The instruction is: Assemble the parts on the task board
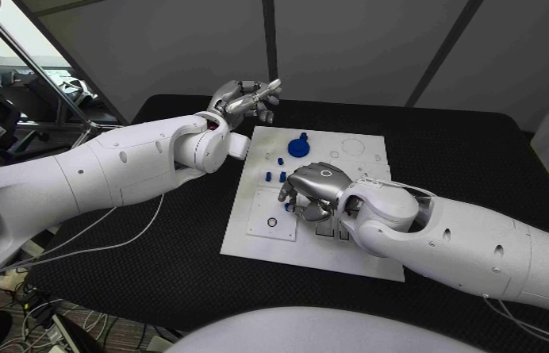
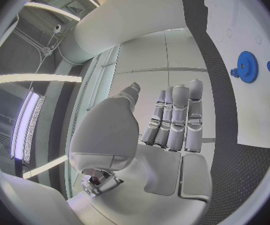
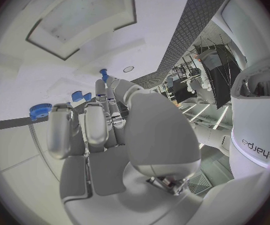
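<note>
Best to press a peg (image 3: 102,74) straight into its hole with right hand (image 1: 311,191) low over board (image 1: 364,159), fingers curled, grip unclear; left hand (image 1: 243,99) raised, fingers apart.

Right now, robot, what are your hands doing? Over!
Left hand up off the table, fingers apart, holding nothing. Right hand low over the board; can't tell if it holds a part. Blue gear sits on the board. Nothing in the way.

A white task board (image 1: 261,234) carries blue parts, among them a blue gear (image 1: 300,144); the counter (image 1: 149,258) is black, both hands silver on white arms
</note>
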Tool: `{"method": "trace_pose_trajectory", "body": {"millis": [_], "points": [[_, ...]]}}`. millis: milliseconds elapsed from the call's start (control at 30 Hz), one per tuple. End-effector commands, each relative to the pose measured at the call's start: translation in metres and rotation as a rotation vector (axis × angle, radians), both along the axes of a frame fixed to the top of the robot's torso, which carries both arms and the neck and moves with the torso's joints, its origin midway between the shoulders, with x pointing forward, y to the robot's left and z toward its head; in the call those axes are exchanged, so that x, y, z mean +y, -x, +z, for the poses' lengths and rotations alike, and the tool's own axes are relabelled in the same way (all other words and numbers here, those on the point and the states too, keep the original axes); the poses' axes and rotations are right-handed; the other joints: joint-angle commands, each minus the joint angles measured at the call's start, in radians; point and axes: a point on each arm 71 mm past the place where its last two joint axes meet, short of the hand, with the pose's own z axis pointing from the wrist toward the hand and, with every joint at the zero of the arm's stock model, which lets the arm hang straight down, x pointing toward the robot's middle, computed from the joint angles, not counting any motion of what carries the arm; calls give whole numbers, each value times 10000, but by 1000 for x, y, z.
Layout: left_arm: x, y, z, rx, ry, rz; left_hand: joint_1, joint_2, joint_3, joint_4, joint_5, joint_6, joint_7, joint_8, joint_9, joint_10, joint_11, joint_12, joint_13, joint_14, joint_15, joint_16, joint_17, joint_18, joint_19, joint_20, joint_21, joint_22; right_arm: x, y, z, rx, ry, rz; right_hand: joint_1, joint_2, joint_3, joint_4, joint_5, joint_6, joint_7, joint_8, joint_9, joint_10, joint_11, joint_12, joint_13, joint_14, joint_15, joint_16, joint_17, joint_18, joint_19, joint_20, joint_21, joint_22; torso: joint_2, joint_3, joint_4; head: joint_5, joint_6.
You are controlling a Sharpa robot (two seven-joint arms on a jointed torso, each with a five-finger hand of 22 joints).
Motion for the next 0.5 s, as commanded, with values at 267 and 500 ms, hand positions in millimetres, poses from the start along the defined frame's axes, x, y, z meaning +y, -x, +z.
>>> {"method": "trace_pose_trajectory", "body": {"millis": [267, 500], "points": [[0, 0, 1, -19, 2, -82, -3, 66, 3, -37, -31, -83, 12, 72, -3, -97, -2, 43, 18, -74, -4, -72, -22, -132, -48, -6, 60, 18, -8, -1, 2, -242, -26, -188, -126, 0, -57, -16, 25, 40, -20, 29, -8, -132, 11, -64, 27, 355, -54, 48, -42, -141, 27, -61, 37, 891, -6, 9, -10, 6, 28], [2, 0, 1, -15, -5, -72, 25, 65, -8, -67, -38, -129, 27, 107, -1, -177, 17, 40, 14, -334, 11, -386, -440, -132, -73, 6, 55, 23, -27, 3, 7, -350, -73, -557, -355, -69, -178, 70, 19, 23, -43, 16, -13, -167, 6, -89, 73, 353, -50, 37, -81, -135, 9, -55, 18, 869, -11, 9, -30, -54, 176]]}}
